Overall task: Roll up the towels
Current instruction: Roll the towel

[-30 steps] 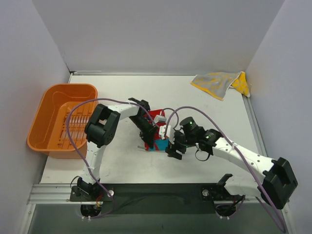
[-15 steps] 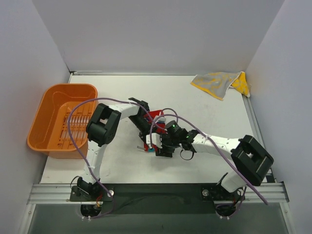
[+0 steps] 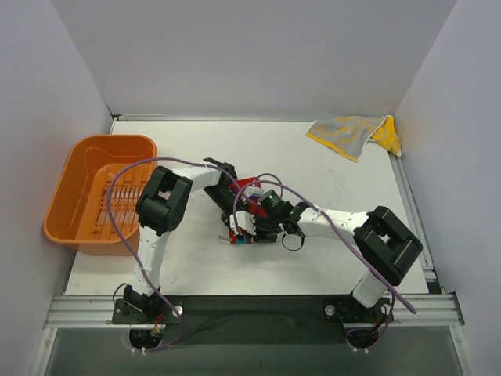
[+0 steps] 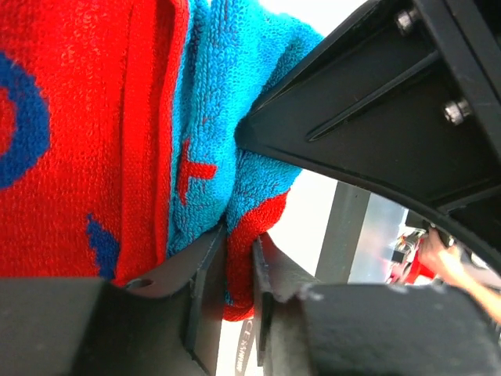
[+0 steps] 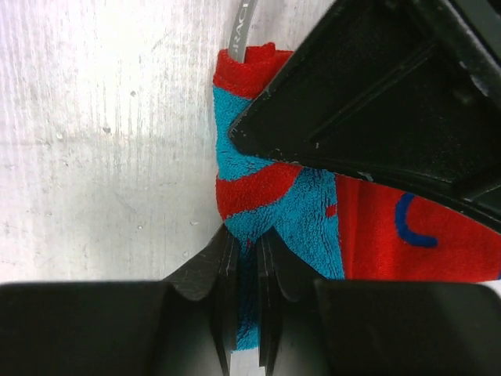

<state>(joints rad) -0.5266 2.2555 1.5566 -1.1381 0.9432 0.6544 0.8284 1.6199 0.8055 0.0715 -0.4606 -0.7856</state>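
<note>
Overhead, most of the red-and-turquoise towel [image 3: 252, 186] is hidden under the two wrists. Only a red strip and a small turquoise corner show, on the bench [image 3: 196, 266] to the right of the orange tub [image 3: 109, 141] and well apart from it. The fingertips cannot be separated from above, since dark housings and purple cables [image 3: 270, 178] overlap there. The wrist views settle it. On the left pincer [image 4: 239, 254] the jaws are nearly pressed together, with a thin red fold of the towel [image 4: 78, 117] pinched between them. The cloth fills the left of that view, red with dark blue shapes and a turquoise band beside it, its edges cut off by the frame. On the right pincer [image 5: 248, 251] the jaws are likewise close, nipping a turquoise edge of the same towel [image 5: 297, 211]. The cloth is bunched above the jaws, its topmost end red, and rests on bare bench. In each wrist view the other arm's large black body blocks the upper right and touches the cloth, hiding what lies behind. How far the towel is rolled cannot be told, as too much is covered. The yellow towel [image 3: 354, 133] lies crumpled at the far corner of the bench, across from the tub and well apart from both arms. Count: two towels, one tub, two arms, two pincers, both pincers on the one towel.
</note>
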